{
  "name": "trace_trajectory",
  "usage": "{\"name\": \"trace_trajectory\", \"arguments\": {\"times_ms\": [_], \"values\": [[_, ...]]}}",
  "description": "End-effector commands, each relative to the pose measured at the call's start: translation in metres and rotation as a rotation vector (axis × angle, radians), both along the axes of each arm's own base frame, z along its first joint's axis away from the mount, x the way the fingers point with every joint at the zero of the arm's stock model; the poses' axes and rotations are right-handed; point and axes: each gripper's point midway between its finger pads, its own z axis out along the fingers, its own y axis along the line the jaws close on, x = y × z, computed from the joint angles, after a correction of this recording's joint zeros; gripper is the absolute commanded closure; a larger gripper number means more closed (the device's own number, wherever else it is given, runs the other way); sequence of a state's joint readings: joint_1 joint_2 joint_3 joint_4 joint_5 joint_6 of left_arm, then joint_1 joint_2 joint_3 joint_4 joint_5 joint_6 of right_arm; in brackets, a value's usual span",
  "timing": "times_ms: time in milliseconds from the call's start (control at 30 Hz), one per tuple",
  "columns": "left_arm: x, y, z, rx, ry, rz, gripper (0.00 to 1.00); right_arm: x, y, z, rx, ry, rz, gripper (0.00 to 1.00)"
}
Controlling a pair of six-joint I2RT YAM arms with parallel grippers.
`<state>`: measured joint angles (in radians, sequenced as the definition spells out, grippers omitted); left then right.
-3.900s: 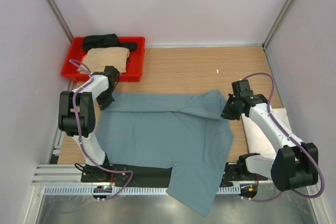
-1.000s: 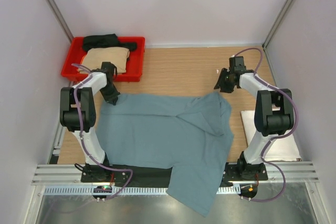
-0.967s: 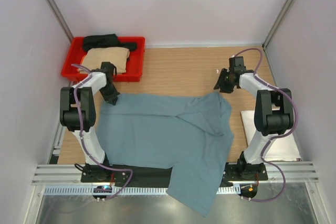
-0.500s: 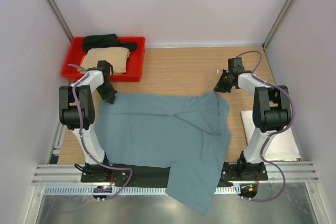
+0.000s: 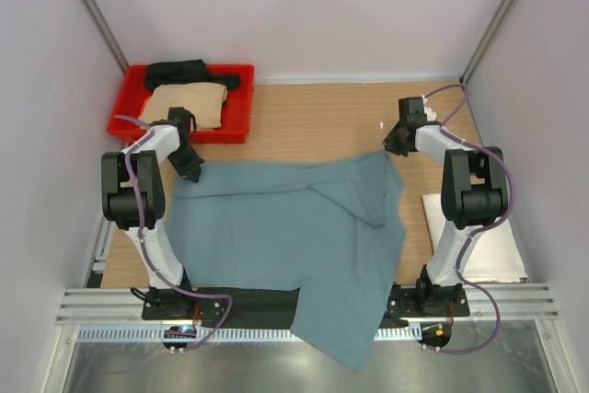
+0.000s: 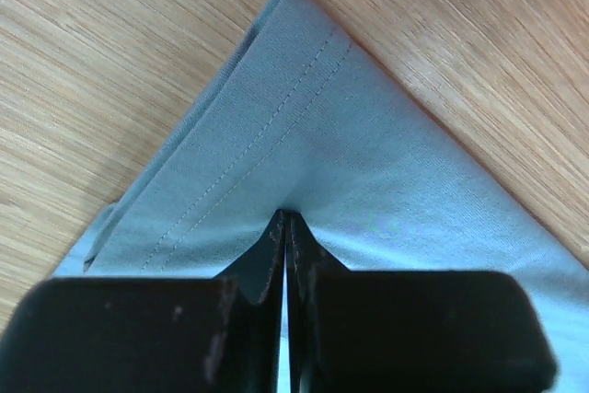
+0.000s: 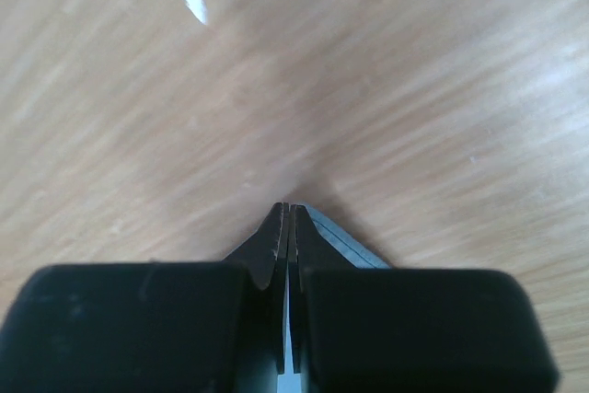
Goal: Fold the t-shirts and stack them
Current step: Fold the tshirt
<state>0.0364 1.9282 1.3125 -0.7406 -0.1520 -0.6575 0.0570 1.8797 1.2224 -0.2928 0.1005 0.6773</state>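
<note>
So the right gripper point(image 5: 390, 147) was open a second ago, now it's pinched on the upper-right corner of the teal-blue t-shirt point(image 5: 285, 227); left gripper point(image 5: 193, 170) clamps the upper-left corner. Shirt's spread mid-frame, creased, lower end drooping off the table point(image 5: 313, 126).

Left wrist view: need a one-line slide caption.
Left end effector shut on a stitched hem corner of the teal-blue t-shirt, spread on the wooden table.

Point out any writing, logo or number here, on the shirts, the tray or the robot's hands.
None can be read. The teal-blue shirt, tan shirt, black shirt and red tray are plain; the left hand and right hand show no label. Anything on the arm bases is too small to tell.
</note>
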Motion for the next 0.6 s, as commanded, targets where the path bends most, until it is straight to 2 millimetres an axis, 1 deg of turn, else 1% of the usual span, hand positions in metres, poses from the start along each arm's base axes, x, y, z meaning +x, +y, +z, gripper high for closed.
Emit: {"name": "trace_trajectory", "arguments": {"times_ms": [0,33,67,100,133,167,200,233,267,300,333,367,400,433,467,500,533,567], "values": [[-0.008,0.006,-0.023,-0.002,0.030,0.049,1.00,0.058,-0.010,0.057,-0.023,-0.212,-0.067,0.99],[-0.006,0.006,-0.021,-0.001,0.024,0.047,1.00,0.059,-0.007,0.056,-0.009,-0.198,-0.054,0.99],[-0.004,0.006,-0.017,-0.002,0.019,0.043,1.00,0.064,-0.004,0.063,0.001,-0.200,-0.043,0.99],[-0.002,0.006,-0.013,0.001,0.010,0.034,0.99,0.062,0.000,0.064,0.017,-0.183,-0.034,0.99],[0.004,0.006,-0.002,0.001,-0.022,0.027,0.96,0.054,0.001,0.063,0.022,-0.144,-0.029,0.96],[0.005,0.006,0.005,0.003,-0.032,0.023,0.86,0.051,0.002,0.069,0.019,-0.140,-0.021,0.88],[0.007,0.006,0.011,0.000,-0.046,0.016,0.78,0.046,0.001,0.084,0.008,-0.159,-0.016,0.74],[0.010,0.005,0.020,-0.004,-0.069,0.011,0.61,0.037,0.002,0.087,-0.022,-0.137,0.021,0.66],[0.010,0.004,0.032,-0.010,-0.089,0.008,0.54,0.030,0.000,0.089,-0.040,-0.125,0.035,0.59],[0.009,0.001,0.039,-0.023,-0.099,0.004,0.50,0.024,-0.001,0.095,-0.061,-0.118,0.053,0.51],[0.008,-0.001,0.045,-0.033,-0.109,0.003,0.47,0.011,-0.002,0.106,-0.084,-0.109,0.075,0.49],[0.005,-0.003,0.057,-0.042,-0.132,-0.004,0.45,0.001,-0.003,0.108,-0.121,-0.099,0.118,0.45],[0.003,-0.004,0.063,-0.050,-0.144,-0.006,0.45,-0.007,0.000,0.110,-0.129,-0.096,0.146,0.42],[-0.001,-0.004,0.067,-0.045,-0.148,-0.010,0.47,-0.020,0.010,0.121,-0.097,-0.111,0.200,0.41],[-0.009,-0.002,0.077,-0.033,-0.156,-0.012,0.48,-0.035,0.016,0.109,-0.093,-0.074,0.255,0.41],[-0.014,-0.001,0.080,-0.022,-0.155,-0.014,0.50,-0.045,0.021,0.107,-0.078,-0.060,0.284,0.41],[-0.018,0.004,0.084,0.006,-0.159,-0.020,0.53,-0.058,0.037,0.116,-0.013,-0.085,0.351,0.41],[-0.028,0.007,0.082,0.023,-0.138,-0.018,0.55,-0.075,0.042,0.098,0.014,-0.043,0.376,0.40]]}}
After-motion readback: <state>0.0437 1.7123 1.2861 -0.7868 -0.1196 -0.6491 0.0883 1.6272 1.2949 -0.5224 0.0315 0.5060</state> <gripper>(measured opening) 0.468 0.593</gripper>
